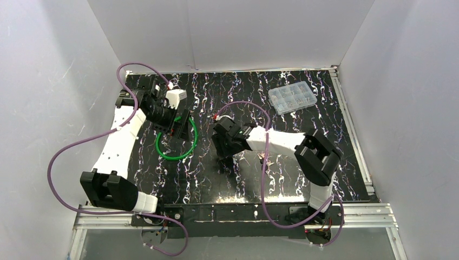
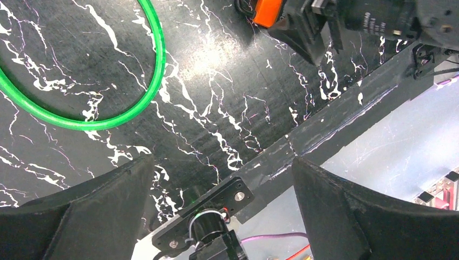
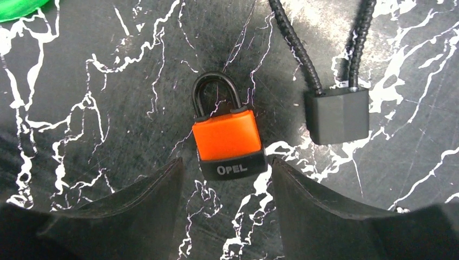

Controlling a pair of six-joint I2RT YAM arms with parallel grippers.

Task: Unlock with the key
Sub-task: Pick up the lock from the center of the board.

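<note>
An orange padlock [image 3: 229,135] with a black shackle and a black base marked OPEL lies flat on the black marbled table [image 3: 108,81]. My right gripper [image 3: 226,161] hangs over it, open. Its fingers [image 3: 135,211] stand on either side of the padlock's base, the right one very close to it, with no grip showing. The left wrist view catches the padlock [image 2: 268,11] under the right gripper at its top edge. My left gripper [image 2: 222,160] is open and holds nothing, above the table beside the green ring. No key shows clearly in any view.
A black cable lock [image 3: 338,115] lies just right of the padlock. A green ring [image 1: 176,146] lies flat under the left arm. A clear compartment box [image 1: 292,98] sits at the back right. White walls enclose the table, and a metal rail [image 1: 233,214] runs along the near edge.
</note>
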